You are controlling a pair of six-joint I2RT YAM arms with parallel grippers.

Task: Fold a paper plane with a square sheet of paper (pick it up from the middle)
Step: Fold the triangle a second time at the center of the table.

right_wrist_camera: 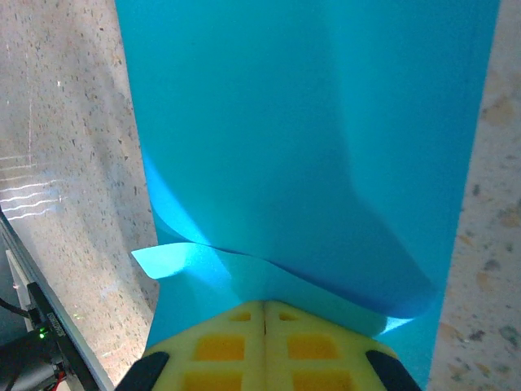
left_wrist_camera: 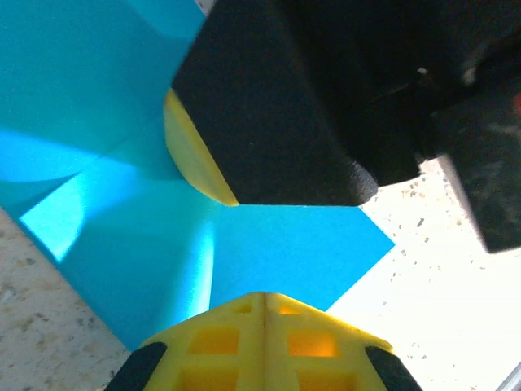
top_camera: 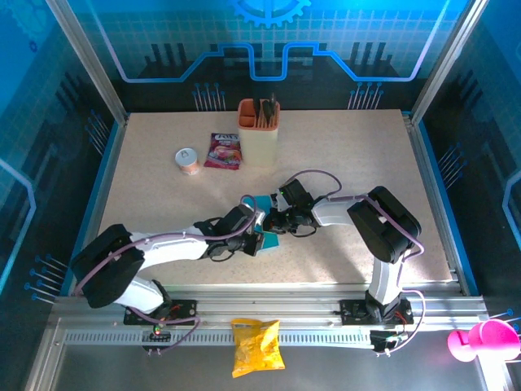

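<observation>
Yellow right tool (right_wrist_camera: 264, 305), maybe pinching creased paper (right_wrist_camera: 309, 122)

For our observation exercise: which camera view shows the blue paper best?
The right wrist view: the blue sheet spreads wide, its curled fold plain. The left wrist view shows a creased part, partly covered; the top view, a sliver.

Bright light, blurry wrist close-ups.

The top camera looked down over the whole table (top_camera: 366, 179). Both wrist cameras pressed close, sharing the blue paper (left_wrist_camera: 285, 261).
</observation>
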